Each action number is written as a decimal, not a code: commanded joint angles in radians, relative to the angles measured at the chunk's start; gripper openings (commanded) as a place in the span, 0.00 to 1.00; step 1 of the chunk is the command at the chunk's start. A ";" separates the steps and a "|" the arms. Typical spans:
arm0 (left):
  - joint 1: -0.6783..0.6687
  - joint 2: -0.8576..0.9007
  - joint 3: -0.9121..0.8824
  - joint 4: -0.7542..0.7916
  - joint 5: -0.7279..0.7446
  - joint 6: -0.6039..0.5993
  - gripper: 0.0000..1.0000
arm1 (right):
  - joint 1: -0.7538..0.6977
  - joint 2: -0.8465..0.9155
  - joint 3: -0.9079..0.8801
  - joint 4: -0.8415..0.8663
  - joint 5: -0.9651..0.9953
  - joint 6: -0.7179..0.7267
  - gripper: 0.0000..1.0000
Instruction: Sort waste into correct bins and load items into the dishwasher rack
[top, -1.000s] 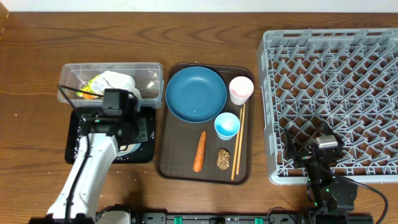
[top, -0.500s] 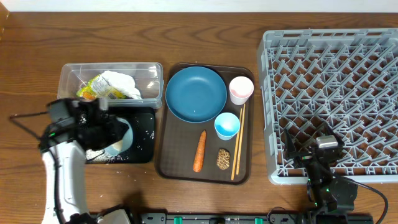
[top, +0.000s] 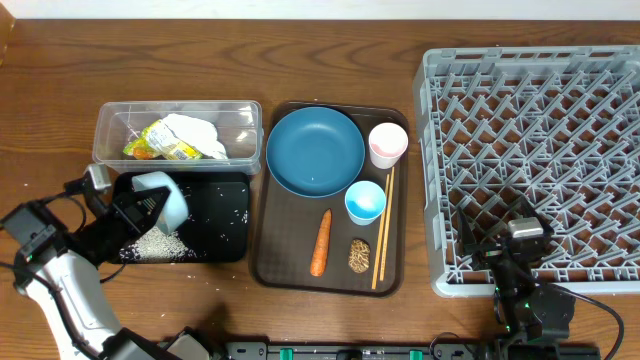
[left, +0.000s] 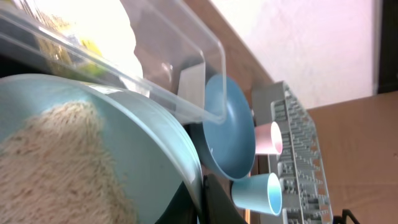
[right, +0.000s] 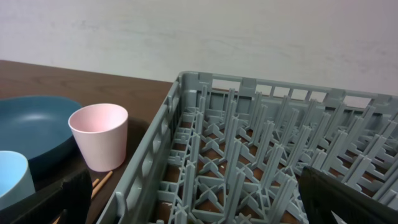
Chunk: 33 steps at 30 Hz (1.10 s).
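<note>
Waste sorting is the step in hand, judging by how things lie. At 3 o'clock the large square grey plastic lattice dishwasher rack (top: 530, 150) holds nothing. The right gripper (top: 520, 240) hangs at its 6 o'clock edge, jaws spread wide and grasping nothing.

At the centre, the brown rectangular serving tray (top: 290, 240) carries the large dark-blue round plate (top: 315, 150) at its 11 o'clock. At 10 o'clock the clear rectangular plastic tub (top: 245, 130) contains the crumpled white napkin (top: 195, 132) and the yellow-green printed wrapper (top: 160, 142). Touching its 6 o'clock side lies the shallow black rectangular tray (top: 225, 225).

Over that tray's 9 o'clock end, the left gripper (top: 140, 207) is clenched on the rim of the light-blue bowl with white inside (top: 165, 198). The bowl is tipped on its side. Loose white rice grains (top: 160, 243) are heaped on the black tray beneath it, and the wrist view shows more rice inside the bowl.

On the serving tray stand the small pink cup (top: 388, 143) at 1 o'clock and the small light-blue cup (top: 365, 201) near 3 o'clock. The pair of wooden chopsticks (top: 384, 230) lies along the 3 o'clock edge. The small orange carrot (top: 321, 243) and the brown seedy lump (top: 360, 254) lie toward 6 o'clock.

The next move likely calls for a steeper tilt, keeping the rim over the black tray so no grains scatter. After that the bowl has to travel across to the rack.

The surface is a dark brown wooden table (top: 330, 60), and a plain white wall (right: 217, 37) stands behind it.
</note>
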 joint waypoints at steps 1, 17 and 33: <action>0.041 0.021 -0.043 0.033 0.117 0.042 0.06 | 0.005 -0.003 -0.001 -0.004 -0.004 -0.013 0.99; 0.156 0.173 -0.142 0.204 0.376 0.049 0.06 | 0.005 -0.003 -0.001 -0.004 -0.004 -0.013 0.99; 0.156 0.171 -0.141 0.217 0.377 -0.014 0.06 | 0.005 -0.003 -0.001 -0.004 -0.004 -0.013 0.99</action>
